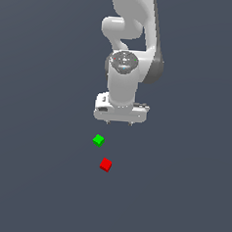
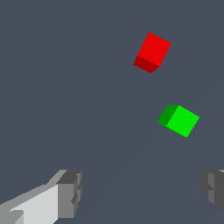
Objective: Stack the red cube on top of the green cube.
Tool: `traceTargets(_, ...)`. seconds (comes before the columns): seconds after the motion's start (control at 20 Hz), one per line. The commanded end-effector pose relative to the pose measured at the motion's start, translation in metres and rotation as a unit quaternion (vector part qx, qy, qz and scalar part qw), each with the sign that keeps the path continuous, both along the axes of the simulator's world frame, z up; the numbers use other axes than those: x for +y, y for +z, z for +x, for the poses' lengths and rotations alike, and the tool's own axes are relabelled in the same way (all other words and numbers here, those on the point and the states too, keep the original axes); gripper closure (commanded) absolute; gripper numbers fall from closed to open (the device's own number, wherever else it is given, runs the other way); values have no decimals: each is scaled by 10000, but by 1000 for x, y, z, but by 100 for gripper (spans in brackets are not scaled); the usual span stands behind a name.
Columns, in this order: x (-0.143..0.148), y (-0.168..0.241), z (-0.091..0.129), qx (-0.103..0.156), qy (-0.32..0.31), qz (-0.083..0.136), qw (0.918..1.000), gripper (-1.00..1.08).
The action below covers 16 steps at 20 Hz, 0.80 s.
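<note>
A tiny red cube [image 1: 105, 165] lies on the dark grey floor, with a tiny green cube [image 1: 98, 140] a short way behind it and slightly toward the exterior view's left. They are apart. Both show in the wrist view: the red cube [image 2: 152, 52] and the green cube [image 2: 179, 120]. My gripper [image 1: 119, 123] hangs above and behind the green cube, open and empty. Its two fingertips [image 2: 70, 192] are spread wide in the wrist view, with nothing between them.
The white arm [image 1: 128, 45] rises behind the gripper at the top of the exterior view. The floor [image 1: 35, 181] is plain dark grey, with no other objects in view.
</note>
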<state>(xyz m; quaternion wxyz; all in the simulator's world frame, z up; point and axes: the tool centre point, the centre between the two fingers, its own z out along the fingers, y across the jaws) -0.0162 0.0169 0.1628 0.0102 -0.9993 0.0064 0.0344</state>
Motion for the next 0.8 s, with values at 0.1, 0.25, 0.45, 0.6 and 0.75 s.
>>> traceTargets(0.1,0,-1,1,-2,-12,-1,10000,-92)
traceTargets(0.25,0,-3,5,-11,-77,-7,10000,-92)
traceTargets(0.45,-1,-11,15,-35,-249,-21,9997,-92)
traceTargets(0.6,-3,-19,27,-61,-435,-37,9990,-92)
traceTargets(0.75,-6,-29,41,-93,-665,-57,9977,-92)
